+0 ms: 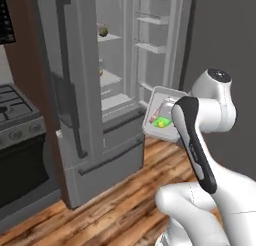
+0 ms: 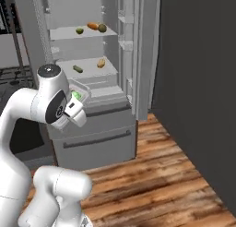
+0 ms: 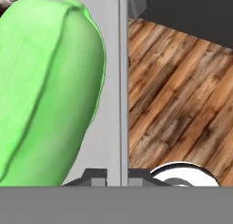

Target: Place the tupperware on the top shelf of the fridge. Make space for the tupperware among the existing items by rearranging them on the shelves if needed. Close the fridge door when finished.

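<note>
The tupperware point(image 1: 159, 117), a shallow clear box with green and red food, hangs tilted in front of the fridge point(image 1: 75, 90) at drawer height. My gripper point(image 3: 116, 177) is shut on its wall point(image 3: 123, 82), and the green food point(image 3: 45, 91) sits very close in the hand view. In the right base view the tupperware point(image 2: 78, 95) shows just beyond my hand. The fridge's right door point(image 1: 162, 35) stands open and the left door is open too. The top shelf point(image 2: 64, 34) carries a carrot point(image 2: 92, 25) and two round fruits point(image 2: 102, 28). The shelf below holds a cucumber point(image 2: 77, 69) and a bun point(image 2: 101, 62).
A dark stove point(image 1: 15, 125) stands left of the fridge. A dark wall point(image 2: 198, 83) runs along the right, close to the open right door. Two grey drawers point(image 2: 97, 134) sit under the shelves. Wood floor point(image 2: 152, 175) lies in front.
</note>
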You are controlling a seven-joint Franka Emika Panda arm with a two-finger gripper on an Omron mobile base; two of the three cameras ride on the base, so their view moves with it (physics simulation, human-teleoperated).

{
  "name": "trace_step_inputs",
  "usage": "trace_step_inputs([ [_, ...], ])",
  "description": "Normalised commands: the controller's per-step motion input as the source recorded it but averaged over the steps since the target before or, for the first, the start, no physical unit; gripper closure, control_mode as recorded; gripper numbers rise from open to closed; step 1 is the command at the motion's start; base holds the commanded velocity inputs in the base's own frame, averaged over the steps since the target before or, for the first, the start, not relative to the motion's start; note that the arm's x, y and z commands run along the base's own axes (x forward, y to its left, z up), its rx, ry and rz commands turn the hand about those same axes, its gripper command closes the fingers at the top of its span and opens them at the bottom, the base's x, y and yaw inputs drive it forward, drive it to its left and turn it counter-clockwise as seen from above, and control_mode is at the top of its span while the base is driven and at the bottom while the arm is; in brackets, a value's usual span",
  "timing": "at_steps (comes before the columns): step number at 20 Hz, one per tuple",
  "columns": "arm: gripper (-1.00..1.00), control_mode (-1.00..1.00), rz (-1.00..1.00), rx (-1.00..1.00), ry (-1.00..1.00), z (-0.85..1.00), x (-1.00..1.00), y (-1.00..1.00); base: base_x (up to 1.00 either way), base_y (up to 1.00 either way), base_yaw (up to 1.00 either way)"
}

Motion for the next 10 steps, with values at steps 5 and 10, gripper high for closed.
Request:
trace_step_inputs([
  [5,1.00,1.00,0.00,0.00,0.00,0.00,0.00,0.00,0.60,-0.65,0.60],
  [10,1.00,1.00,0.00,0.00,0.00,0.00,0.00,0.00,0.63,-0.69,0.57],
])
